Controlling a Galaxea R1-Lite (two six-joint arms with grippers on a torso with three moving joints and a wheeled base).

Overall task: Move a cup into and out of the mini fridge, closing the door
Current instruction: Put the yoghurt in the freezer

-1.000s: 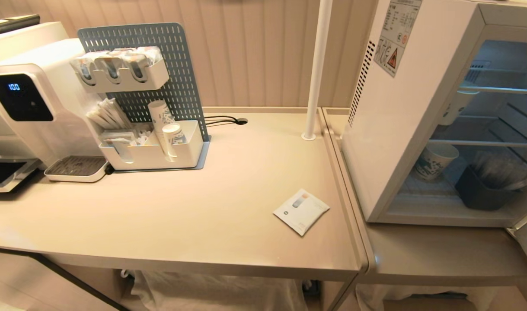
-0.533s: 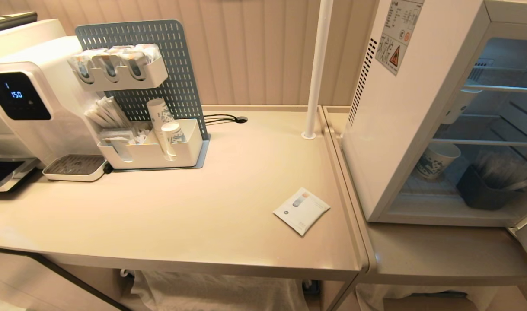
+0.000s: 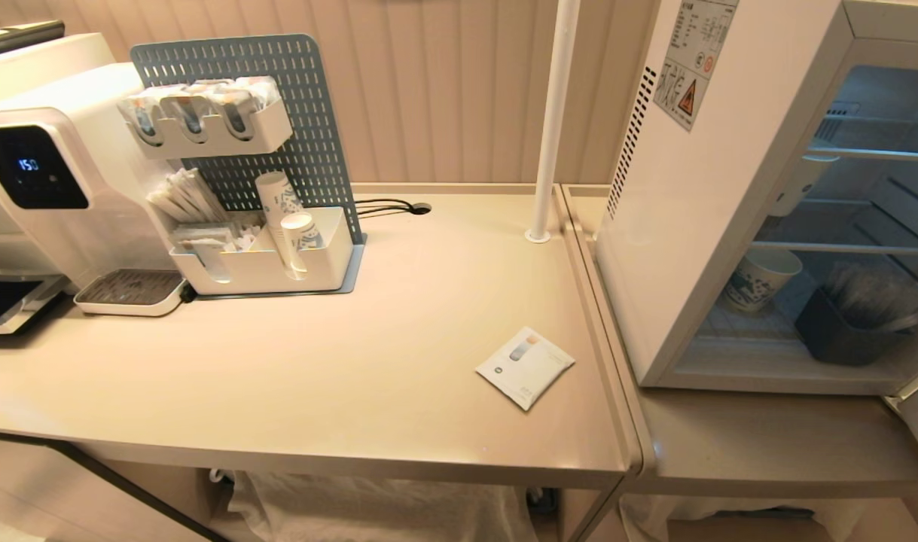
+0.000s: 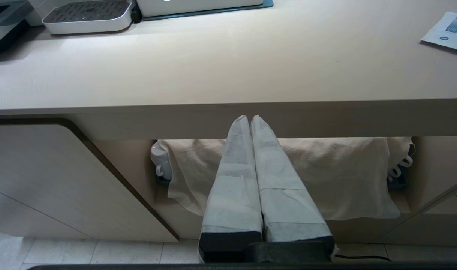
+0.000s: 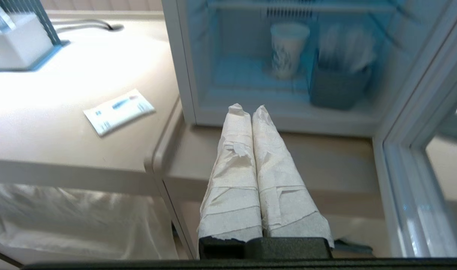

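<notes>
Your view has stayed steady on the table and the mini fridge point(image 3: 730, 188) — door point(image 5: 412, 157) open, both grippers pressed together and empty, a cup point(image 3: 756, 280) on its bottom shelf's left edge.

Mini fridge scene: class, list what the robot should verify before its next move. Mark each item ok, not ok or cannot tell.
1. Glass-windowed door of the boxy white mini fridge stands open: ok.
2. Right pincer faces the fridge opening: ok.
3. Right pincer open for a grasp: not ok; it is shut and empty.
4. Small white yogurt-style cup located: cannot tell; only a blue-printed white paper cup shows plainly, on the lower shelf.
5. Left pincer parked, shut, below the beige table edge: ok.
</notes>
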